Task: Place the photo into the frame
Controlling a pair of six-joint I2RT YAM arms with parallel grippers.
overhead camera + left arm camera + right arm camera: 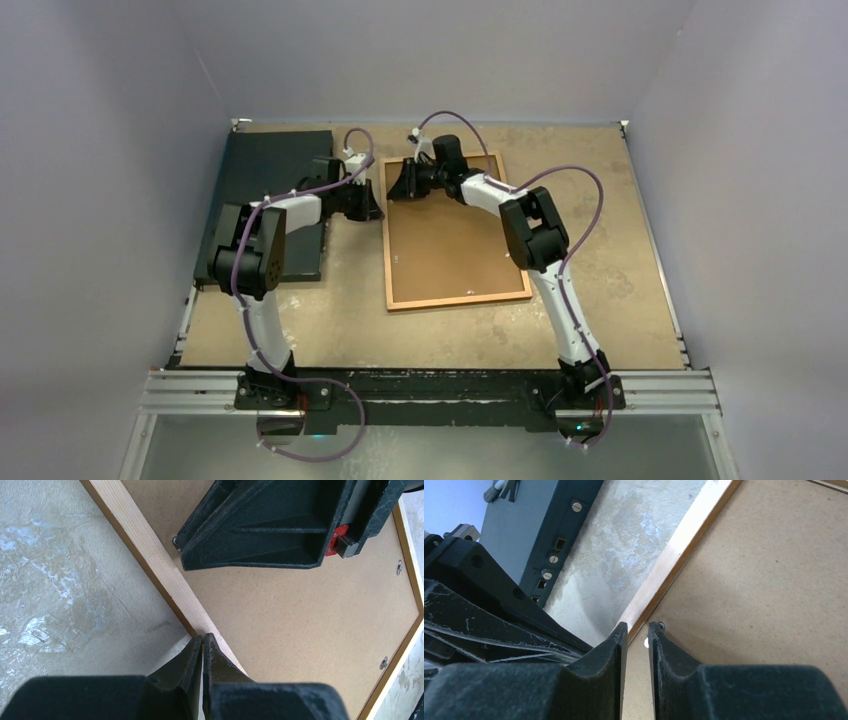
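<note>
The frame [460, 298] lies face down on the table, its narrow wooden border around a plain brown backing board [450, 240]. The photo is not in view. My left gripper [375, 203] is shut, its tips [203, 637] touching the frame's left border [145, 540] from outside. My right gripper [398, 180] sits low over the frame's far left corner, jaws parted by a narrow gap [637, 627] above the board just inside the border [684, 540]. A small metal tab [660, 626] sits at its right fingertip.
A dark grey-black mat [270, 170] lies at the far left of the table, partly under my left arm. More metal tabs [399, 567] show along the frame's left, near and right sides. Grey walls close in the table on three sides.
</note>
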